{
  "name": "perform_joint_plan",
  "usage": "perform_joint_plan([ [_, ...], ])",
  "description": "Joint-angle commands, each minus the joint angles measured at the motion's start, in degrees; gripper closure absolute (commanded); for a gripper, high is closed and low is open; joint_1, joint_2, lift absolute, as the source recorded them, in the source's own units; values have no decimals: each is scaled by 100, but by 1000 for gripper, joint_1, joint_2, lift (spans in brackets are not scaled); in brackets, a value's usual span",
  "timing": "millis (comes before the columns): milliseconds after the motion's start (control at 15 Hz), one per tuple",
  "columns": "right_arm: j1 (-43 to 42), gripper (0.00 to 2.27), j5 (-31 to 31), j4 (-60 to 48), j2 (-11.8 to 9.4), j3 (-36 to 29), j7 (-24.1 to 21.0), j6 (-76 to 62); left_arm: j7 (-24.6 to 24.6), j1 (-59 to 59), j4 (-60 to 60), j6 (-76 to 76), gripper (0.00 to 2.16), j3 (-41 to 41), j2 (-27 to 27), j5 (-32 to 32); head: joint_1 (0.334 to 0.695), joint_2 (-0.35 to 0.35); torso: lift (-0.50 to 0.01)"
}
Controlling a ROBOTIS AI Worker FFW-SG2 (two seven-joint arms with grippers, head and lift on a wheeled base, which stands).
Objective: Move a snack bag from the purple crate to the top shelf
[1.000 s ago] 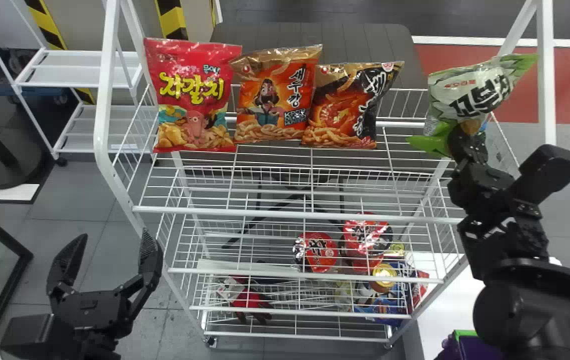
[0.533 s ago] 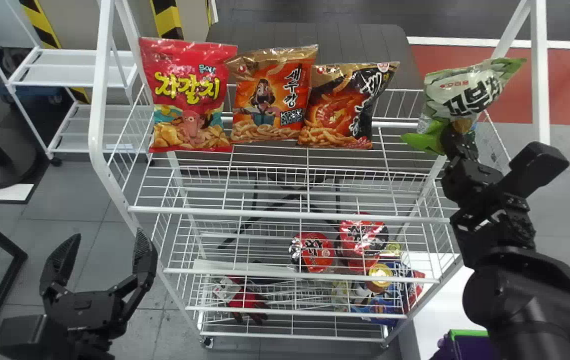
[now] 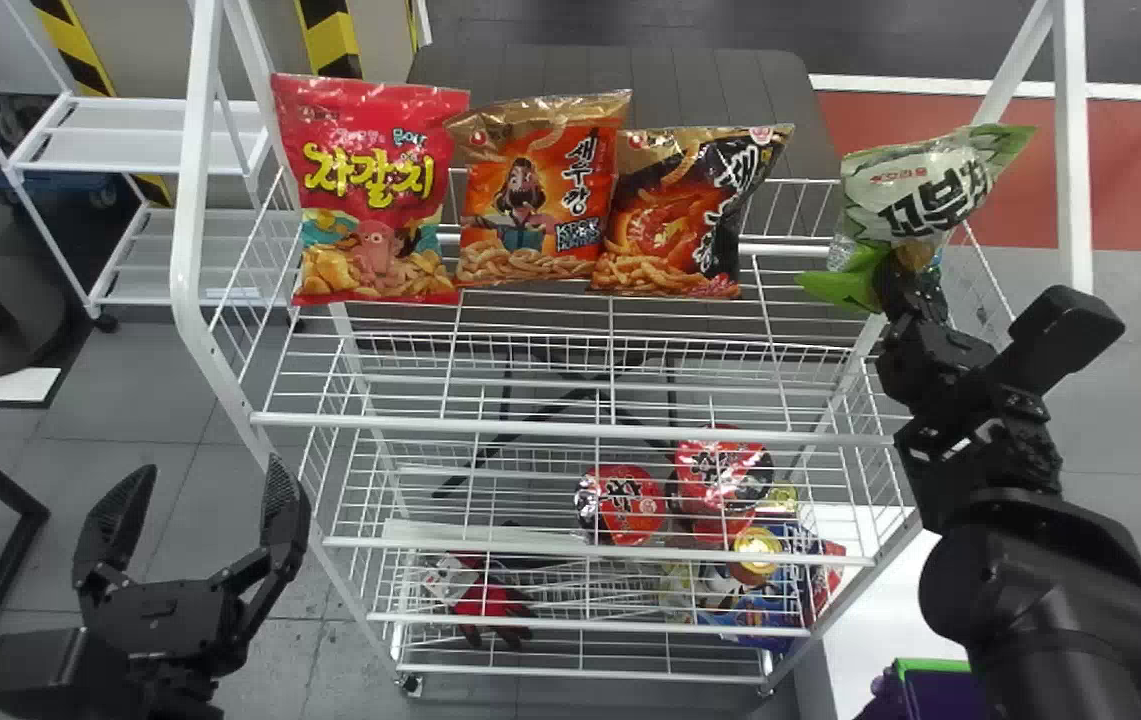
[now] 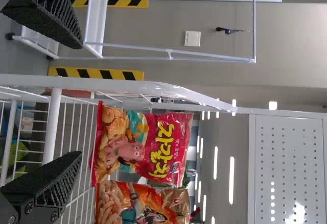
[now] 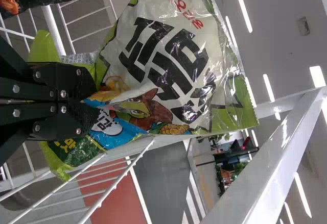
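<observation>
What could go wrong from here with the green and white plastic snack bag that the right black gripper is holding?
The right black gripper pinches the green and white plastic snack bag near its lower end, so the wide upper part might flop over on release. The bag also leans towards the white metal corner post, and its upper corner could catch there.

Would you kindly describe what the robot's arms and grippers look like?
The right arm is black, with rounded casings and a boxy block near the wrist. The left gripper has two black, tapering fingers with textured faces. The right gripper is black, with small silvery screws.
</observation>
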Motion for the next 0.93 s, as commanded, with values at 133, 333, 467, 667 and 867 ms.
perform_joint_plan([
  [133, -34, 161, 15, 44, 5, -19, -1, 26, 0, 0, -18, -12, 63, -1, 19, 0, 695, -21, 2],
  [333, -34, 100, 6, 62, 5, -27, 69, 26, 0, 0, -18, 5, 63, -1, 19, 9, 695, -21, 2],
  [467, -8, 80, 6, 35, 5, -27, 87, 26, 0, 0, -10, -12, 63, -1, 19, 9, 695, -19, 2],
  [667, 168, 76, 6, -185, 5, 52, 96, 8, 9, 9, -10, -12, 63, 17, 10, 9, 695, -16, 2],
  [867, 590, 76, 23, -861, 5, 254, 60, 26, 9, 17, -18, -12, 63, 25, 10, 9, 695, -9, 2],
])
